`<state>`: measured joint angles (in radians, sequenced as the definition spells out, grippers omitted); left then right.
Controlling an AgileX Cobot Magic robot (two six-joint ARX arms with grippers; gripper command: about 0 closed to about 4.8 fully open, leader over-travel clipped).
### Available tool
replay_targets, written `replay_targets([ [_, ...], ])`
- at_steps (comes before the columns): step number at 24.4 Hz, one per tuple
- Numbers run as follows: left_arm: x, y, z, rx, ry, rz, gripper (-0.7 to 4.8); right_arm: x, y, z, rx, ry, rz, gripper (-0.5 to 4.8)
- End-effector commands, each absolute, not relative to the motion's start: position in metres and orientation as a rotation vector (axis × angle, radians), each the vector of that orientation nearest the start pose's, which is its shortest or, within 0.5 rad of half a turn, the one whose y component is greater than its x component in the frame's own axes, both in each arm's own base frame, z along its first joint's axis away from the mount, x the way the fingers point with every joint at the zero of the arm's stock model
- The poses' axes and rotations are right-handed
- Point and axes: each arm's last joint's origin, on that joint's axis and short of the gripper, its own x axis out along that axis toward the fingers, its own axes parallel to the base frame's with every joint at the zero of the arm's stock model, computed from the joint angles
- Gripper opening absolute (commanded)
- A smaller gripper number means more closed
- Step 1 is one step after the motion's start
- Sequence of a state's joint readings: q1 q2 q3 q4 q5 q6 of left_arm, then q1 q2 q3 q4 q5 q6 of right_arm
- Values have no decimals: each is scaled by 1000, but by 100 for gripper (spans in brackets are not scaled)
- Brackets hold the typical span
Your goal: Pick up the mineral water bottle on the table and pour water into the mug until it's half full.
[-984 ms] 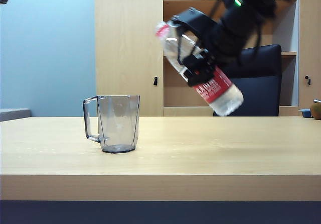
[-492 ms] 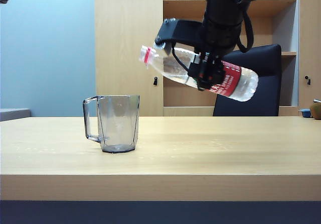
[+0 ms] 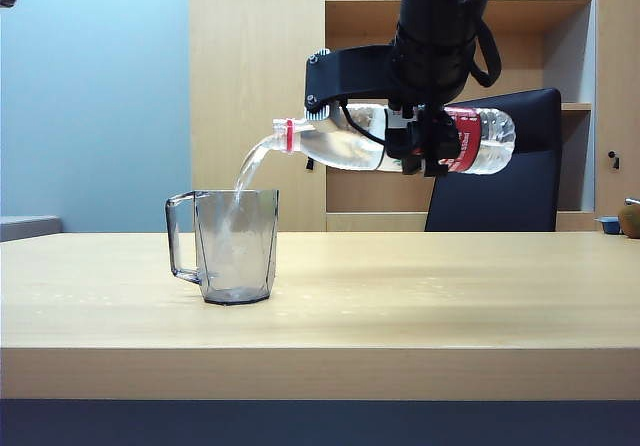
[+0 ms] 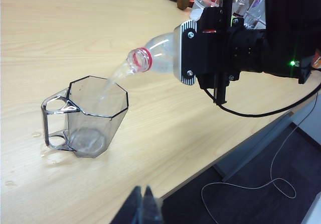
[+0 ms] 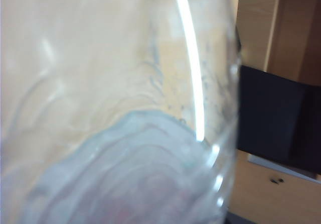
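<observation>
The mineral water bottle (image 3: 340, 147) lies almost level in the air, its red-ringed neck (image 4: 142, 60) tipped slightly down over the mug (image 3: 236, 246). My right gripper (image 3: 390, 131) is shut on the bottle's middle, beside the red label. A stream of water (image 3: 250, 171) runs from the open mouth into the clear faceted mug (image 4: 90, 116), which stands upright on the table (image 3: 450, 296). The bottle's wall (image 5: 125, 108) fills the right wrist view. My left gripper (image 4: 145, 206) hangs shut and empty over the table's front edge, well clear of the mug.
A black office chair (image 3: 510, 191) and wooden shelves (image 3: 360, 6) stand behind the table. Small items (image 3: 625, 222) sit at the table's far right edge. A few water drops (image 4: 36, 133) lie next to the mug. A cable (image 4: 251, 186) trails on the floor.
The right arm has rolled the bottle from neck-up to nearly level. Water now pours out. The left gripper has stayed still.
</observation>
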<state>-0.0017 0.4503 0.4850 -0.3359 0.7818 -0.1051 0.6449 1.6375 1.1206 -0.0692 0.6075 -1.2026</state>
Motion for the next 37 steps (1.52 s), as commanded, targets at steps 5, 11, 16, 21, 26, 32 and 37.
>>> replay_targets([
  [5, 109, -21, 263, -210, 313, -765, -6, 299, 204, 264, -1573, 334, 247, 264],
  [11, 109, -21, 263, -210, 313, -765, -6, 299, 207, 271, -1634, 299, 244, 264],
  [16, 109, -21, 263, -210, 313, -765, -6, 300, 207, 277, -1685, 305, 165, 264],
  [21, 109, -21, 263, -210, 313, -765, -6, 301, 207, 278, -1725, 294, 159, 264],
  [26, 109, -21, 263, -210, 313, -765, -6, 301, 207, 279, -1734, 301, 149, 264],
  [32, 109, -21, 263, -210, 313, -765, -6, 300, 209, 280, -1750, 284, 150, 264],
  [37, 109, -21, 263, -210, 313, -765, -6, 298, 212, 279, -1716, 262, 176, 264],
])
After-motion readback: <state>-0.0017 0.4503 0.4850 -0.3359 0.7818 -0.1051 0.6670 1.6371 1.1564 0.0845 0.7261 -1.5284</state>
